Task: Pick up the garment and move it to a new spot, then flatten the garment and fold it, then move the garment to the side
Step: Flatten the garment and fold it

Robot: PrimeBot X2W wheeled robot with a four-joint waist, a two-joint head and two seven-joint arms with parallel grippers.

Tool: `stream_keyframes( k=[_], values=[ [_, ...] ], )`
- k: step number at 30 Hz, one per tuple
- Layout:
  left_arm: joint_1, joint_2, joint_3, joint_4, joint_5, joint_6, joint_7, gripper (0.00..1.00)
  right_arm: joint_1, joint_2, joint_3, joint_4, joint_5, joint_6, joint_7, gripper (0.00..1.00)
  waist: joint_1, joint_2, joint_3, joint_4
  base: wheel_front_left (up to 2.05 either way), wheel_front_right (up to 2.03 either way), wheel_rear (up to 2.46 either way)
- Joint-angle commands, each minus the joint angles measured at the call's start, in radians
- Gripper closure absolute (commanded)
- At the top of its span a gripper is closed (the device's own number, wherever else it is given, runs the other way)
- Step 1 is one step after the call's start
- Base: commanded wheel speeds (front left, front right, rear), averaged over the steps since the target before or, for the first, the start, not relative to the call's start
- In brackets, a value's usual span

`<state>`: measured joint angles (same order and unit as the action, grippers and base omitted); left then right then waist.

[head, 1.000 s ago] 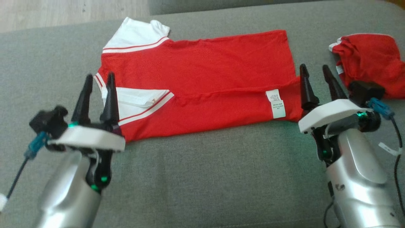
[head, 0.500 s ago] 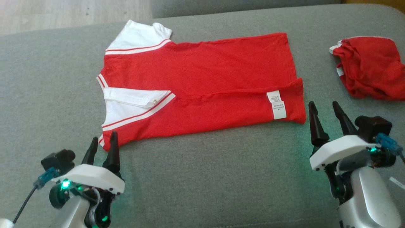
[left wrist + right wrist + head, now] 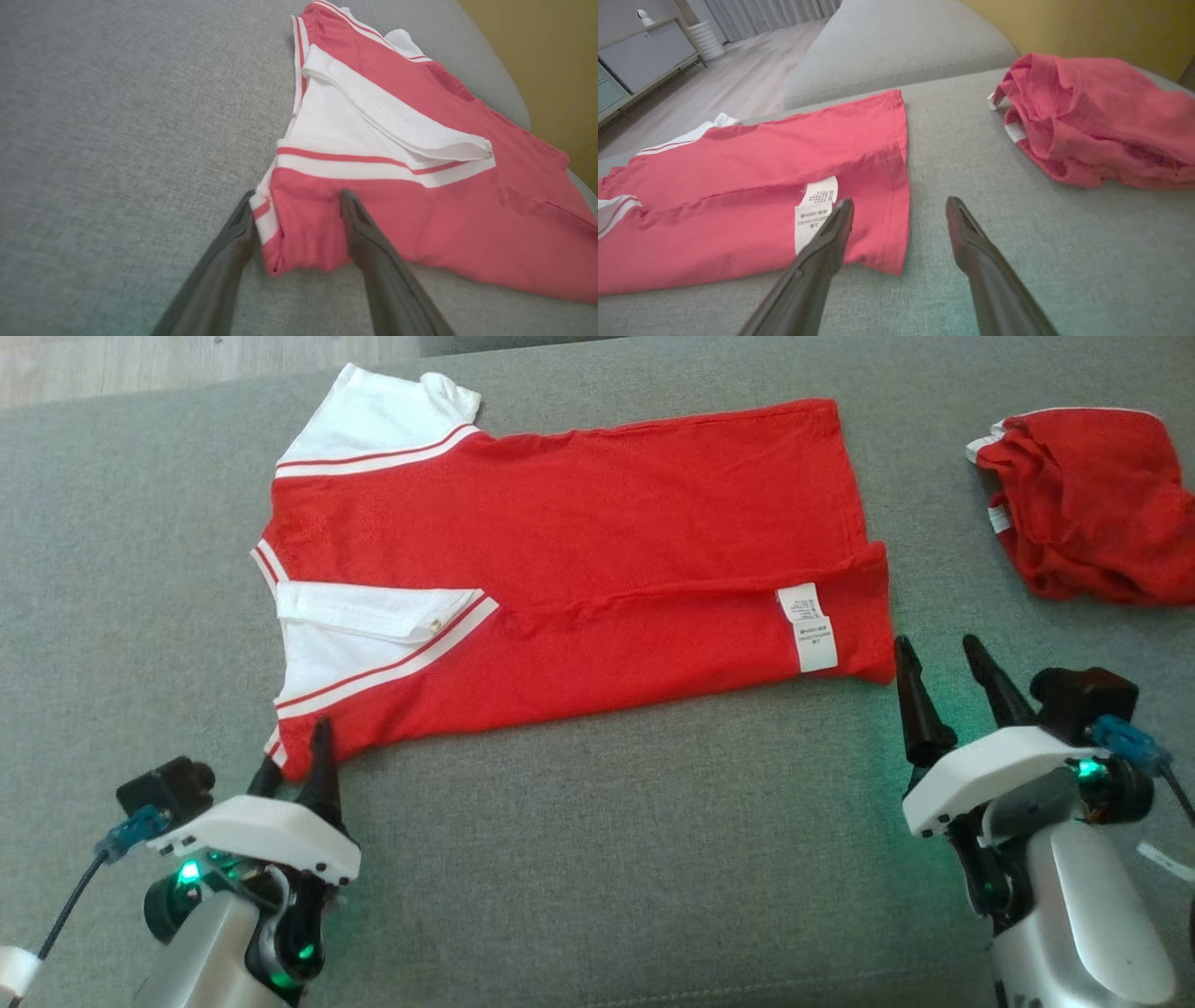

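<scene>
Clearly, the red and white garment (image 3: pixel 579 569) lies flat, folded lengthwise, on the grey sofa (image 3: pixel 597 859). Our left pincer (image 3: pixel 298 196) stands wide around its near left corner. Our right pincer (image 3: pixel 935 644), also wide, is just beside the near right corner.

A white care label (image 3: pixel 814 211) is sitting on the red garment (image 3: pixel 738 154), close to its hem edge. In the right wrist view the upper flap of the care label is showing a small block of fine dark print, and the lower flap is carrying two short lines of dark characters. All of it is coming through too small and blurred to be read. From the head view the same print is appearing only as faint grey rows. No word, brand or number is reading clearly anywhere.
</scene>
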<state>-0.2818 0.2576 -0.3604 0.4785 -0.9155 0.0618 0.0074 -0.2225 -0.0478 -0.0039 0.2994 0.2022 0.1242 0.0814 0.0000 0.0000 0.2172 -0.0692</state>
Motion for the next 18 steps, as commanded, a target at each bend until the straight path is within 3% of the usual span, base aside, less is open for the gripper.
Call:
stream_keyframes(
  k=[1,13,14,16,17,18],
  values=[
    [-0.03,0.013,0.023,-0.014,0.0,-0.006,0.001,1.0,-0.048,-0.002,0.026,-0.011,0.01,0.007,0.006,0.0,0.0,0.0,0.002,0.003,0.0,0.0,0.0],
    [-0.061,0.01,0.001,-0.069,0.028,-0.03,-0.04,1.0,-0.163,-0.002,0.037,0.281,0.061,0.007,0.004,0.03,0.0,0.0,0.013,0.041,0.0,0.0,0.0],
    [-0.062,0.01,0.001,-0.074,0.029,-0.031,-0.043,1.0,-0.172,-0.002,0.045,0.302,0.071,0.007,0.004,0.22,0.0,0.0,0.013,0.043,0.0,0.0,0.0],
    [-0.062,0.01,0.002,-0.089,0.03,-0.033,-0.054,1.0,-0.197,-0.002,0.07,0.349,0.137,0.007,-0.007,0.88,0.0,0.0,0.011,0.045,0.0,0.0,0.0],
    [-0.062,0.01,0.002,-0.089,0.03,-0.033,-0.054,1.0,-0.197,-0.002,0.07,0.349,0.137,0.007,-0.007,0.88,0.0,0.0,0.011,0.045,0.0,0.0,0.0],
    [-0.061,0.011,0.002,-0.092,0.031,-0.033,-0.057,1.0,-0.205,-0.002,0.074,0.364,0.162,0.007,-0.016,1.0,0.0,0.0,0.008,0.045,0.0,0.0,0.0]
  ],
)
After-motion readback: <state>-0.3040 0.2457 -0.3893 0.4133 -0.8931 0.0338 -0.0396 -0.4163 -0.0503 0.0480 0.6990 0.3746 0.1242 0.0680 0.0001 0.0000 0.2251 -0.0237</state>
